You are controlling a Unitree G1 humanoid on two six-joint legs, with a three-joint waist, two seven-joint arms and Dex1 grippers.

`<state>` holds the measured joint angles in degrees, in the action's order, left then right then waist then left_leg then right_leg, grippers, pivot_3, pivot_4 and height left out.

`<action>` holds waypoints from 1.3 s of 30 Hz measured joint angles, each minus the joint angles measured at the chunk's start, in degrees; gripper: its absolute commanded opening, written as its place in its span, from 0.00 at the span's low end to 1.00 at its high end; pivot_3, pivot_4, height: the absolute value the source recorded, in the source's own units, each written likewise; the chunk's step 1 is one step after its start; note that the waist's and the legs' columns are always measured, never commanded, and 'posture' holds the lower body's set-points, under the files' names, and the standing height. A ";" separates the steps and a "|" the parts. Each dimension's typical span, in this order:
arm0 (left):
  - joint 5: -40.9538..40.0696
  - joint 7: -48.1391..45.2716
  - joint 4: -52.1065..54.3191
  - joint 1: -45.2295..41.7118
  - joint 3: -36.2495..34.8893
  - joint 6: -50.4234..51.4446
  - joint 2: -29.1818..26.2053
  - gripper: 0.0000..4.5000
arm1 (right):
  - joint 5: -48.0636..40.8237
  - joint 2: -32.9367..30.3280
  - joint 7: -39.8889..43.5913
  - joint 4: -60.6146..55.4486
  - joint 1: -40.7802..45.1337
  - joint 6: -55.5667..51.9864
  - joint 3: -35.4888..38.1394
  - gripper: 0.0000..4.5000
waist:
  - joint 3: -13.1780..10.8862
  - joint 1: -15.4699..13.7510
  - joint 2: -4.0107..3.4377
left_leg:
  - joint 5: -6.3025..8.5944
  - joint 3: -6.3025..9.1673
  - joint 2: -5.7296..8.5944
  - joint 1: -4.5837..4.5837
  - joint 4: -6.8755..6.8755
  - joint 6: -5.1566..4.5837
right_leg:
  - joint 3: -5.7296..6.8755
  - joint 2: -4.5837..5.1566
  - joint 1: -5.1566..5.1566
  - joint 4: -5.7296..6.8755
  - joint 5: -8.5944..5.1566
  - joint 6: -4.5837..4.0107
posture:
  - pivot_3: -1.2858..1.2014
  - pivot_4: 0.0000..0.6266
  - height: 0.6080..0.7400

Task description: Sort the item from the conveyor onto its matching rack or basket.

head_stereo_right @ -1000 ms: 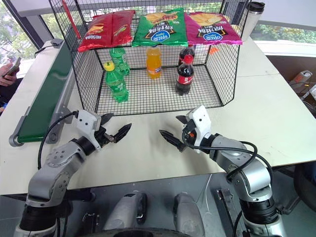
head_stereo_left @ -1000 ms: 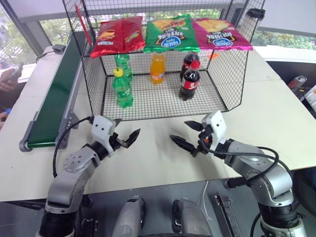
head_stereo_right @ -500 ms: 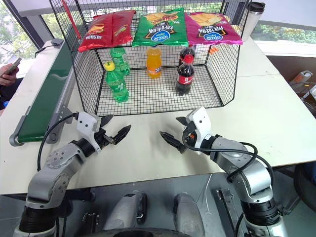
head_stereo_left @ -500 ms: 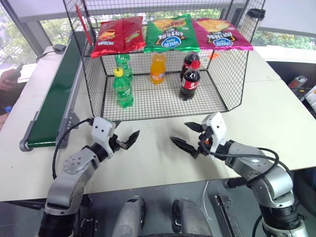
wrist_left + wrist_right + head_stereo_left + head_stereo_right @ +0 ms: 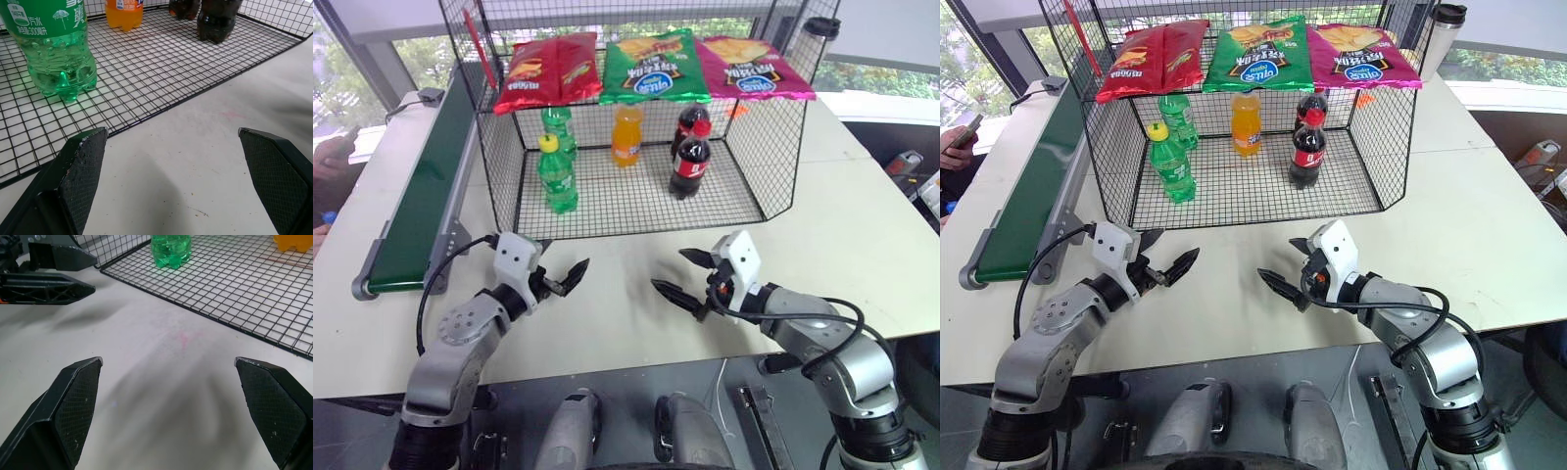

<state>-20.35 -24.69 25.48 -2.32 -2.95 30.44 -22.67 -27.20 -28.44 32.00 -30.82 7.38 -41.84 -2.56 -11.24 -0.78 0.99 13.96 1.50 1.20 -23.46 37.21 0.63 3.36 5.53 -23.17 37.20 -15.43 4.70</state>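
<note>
So: one white table (image 5: 862,235), carrying one long green conveyor (image 5: 421,196) along the robot's left side and one black wire basket (image 5: 759,157) in the middle, open front facing the robot.

Top shelf of the basket: three chip bags — one red (image 5: 548,70), one green (image 5: 654,65), one pink (image 5: 754,65).

Basket floor: five bottles. Two green bottles (image 5: 556,174) on the left, one behind the other; one orange bottle (image 5: 626,135) with an orange cap, centre back; two cola bottles (image 5: 690,157), right of centre.

The blue-capped orange soda: can't spot it anywhere; visible belt is bare.

Two grippers, both over bare table in front of the basket, tips facing each other, well apart. Left gripper (image 5: 561,275): fingers spread wide, nothing between them. Right gripper (image 5: 687,277): same, spread wide, holding nothing.

One black-lidded silver tumbler (image 5: 818,37) behind the basket's right corner.
</note>
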 measured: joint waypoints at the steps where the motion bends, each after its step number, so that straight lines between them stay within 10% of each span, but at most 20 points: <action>1: 0.18 -0.08 0.00 0.08 0.01 -0.02 -0.26 1.00 | 0.02 0.00 0.00 0.00 0.00 0.09 -0.11 1.00 | 0.00 0.01 0.00 | 0.00 0.00 0.00 0.00 0.00 0.00 | 0.00 0.00 0.00 0.00 0.00 0.00 | 0.52 0.24 0.99; 39: 1.05 -0.05 -0.01 -0.19 0.00 -0.05 -0.53 1.00 | 0.09 0.18 0.02 1.93 1.08 1.70 -0.24 1.00 | 0.00 0.01 0.00 | 0.00 0.00 -0.01 0.00 0.00 0.00 | 0.00 0.00 0.00 -0.01 0.00 0.00 | 0.52 0.24 0.99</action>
<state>-19.30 -24.74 25.48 -2.51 -2.95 30.39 -23.20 -27.11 -28.27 32.02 -28.89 8.45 -40.14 -2.80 -11.24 -0.77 0.99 13.96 1.51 1.20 -23.46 37.22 0.63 3.36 5.53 -23.17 37.20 -15.43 4.70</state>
